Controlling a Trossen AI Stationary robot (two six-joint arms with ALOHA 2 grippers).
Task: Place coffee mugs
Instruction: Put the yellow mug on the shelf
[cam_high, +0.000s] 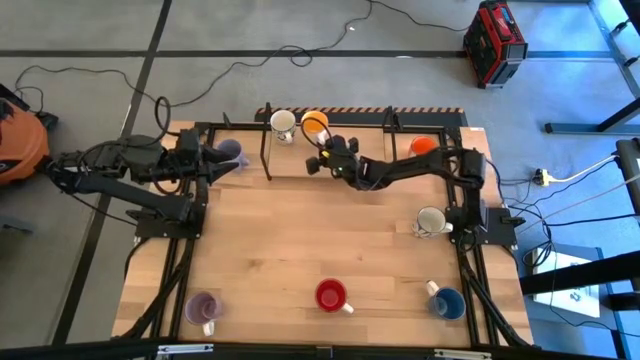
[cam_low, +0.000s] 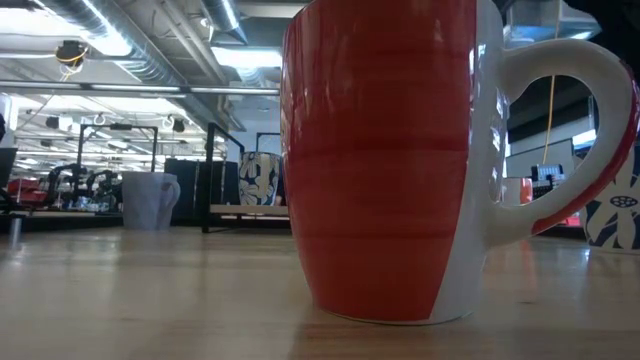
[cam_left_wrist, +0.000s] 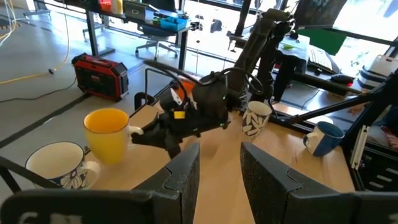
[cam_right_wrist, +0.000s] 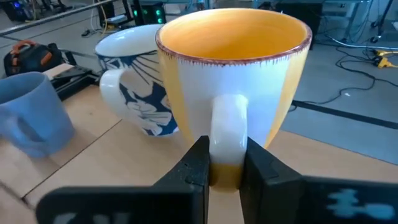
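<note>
Filling the low view from close up, the red mug (cam_low: 385, 160) is standing upright on the tabletop (cam_low: 150, 290), handle turned to one side; in the overhead view it is sitting near the front edge, between the pale purple mug (cam_high: 203, 308) and the blue mug (cam_high: 447, 302).

Right pincer (cam_right_wrist: 224, 167): clenched on the white handle of the yellow-orange mug (cam_right_wrist: 233, 68), fingers pinching the handle from both sides. The mug is lying straight ahead of the pincer, upright, mouth up, handle pointing back at the wrist. It is standing just beside the white mug with the dark leaf pattern (cam_right_wrist: 140, 81), on the side away from the left arm, on the raised shelf at the far edge of the tabletop. Whether the two mugs are touching cannot be told. Whether the yellow-orange mug's base is resting on the wood or hanging just above it is hidden by the pincer.

Left pincer (cam_left_wrist: 219, 163): fingers standing apart, grasping nothing, waiting on the other side of the patterned mug, with a second pale purple mug (cam_high: 231, 151) close by it. The right arm is clearly the nearer one to the yellow-orange mug.

Also on the right arm's side: an orange-red mug (cam_high: 423, 146) and a cream mug (cam_high: 431, 220), both partly screened by the arm and the frame.
</note>
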